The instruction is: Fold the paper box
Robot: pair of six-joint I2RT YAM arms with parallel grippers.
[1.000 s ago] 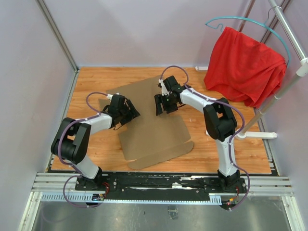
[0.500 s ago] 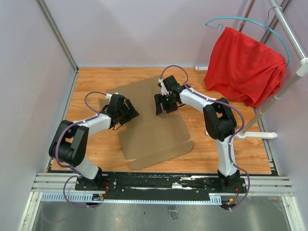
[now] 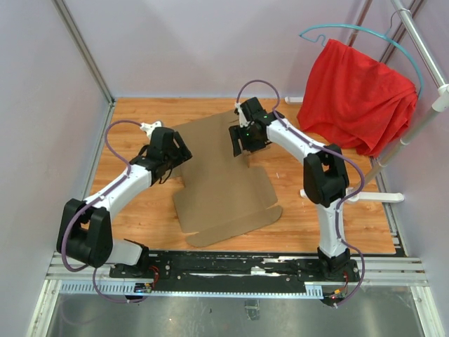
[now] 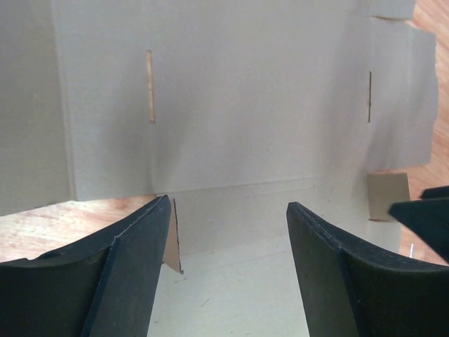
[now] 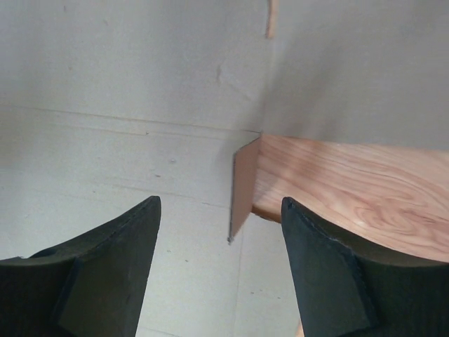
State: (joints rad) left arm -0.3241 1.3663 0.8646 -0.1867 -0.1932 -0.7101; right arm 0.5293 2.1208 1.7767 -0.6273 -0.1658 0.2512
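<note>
You are looking down on a wooden table [image 3: 133, 210] with the paper box [image 3: 221, 175] lying on its middle. The box is a flat brown cardboard sheet, not yet formed into a container, so it has no walls and holds nothing. Only two small tabs stand upright from it, one at each side edge, with bare wood just beyond.

The sheet's long axis runs from the table's far side toward its near edge, leaning a little so that the near end sits slightly further right. A wide flap with rounded corners forms the near end and points toward the arm bases. The broader panel with two narrow slits lies at the far end.

Your left gripper [image 3: 179, 156] hovers over the table's left-centre, at the left edge of the sheet's far panel. Its fingers [image 4: 126, 281] stand wide apart and have hold of nothing; cardboard shows in the gap between them. They do not touch the sheet.

Your right gripper [image 3: 238, 146] hangs over the table's far-centre, at the right edge of the same panel. Its fingers [image 5: 105, 274] are also spread wide and grip nothing, with one upright tab in the gap between them.

A red cloth [image 3: 354, 95] hangs beyond the table's far right corner.
</note>
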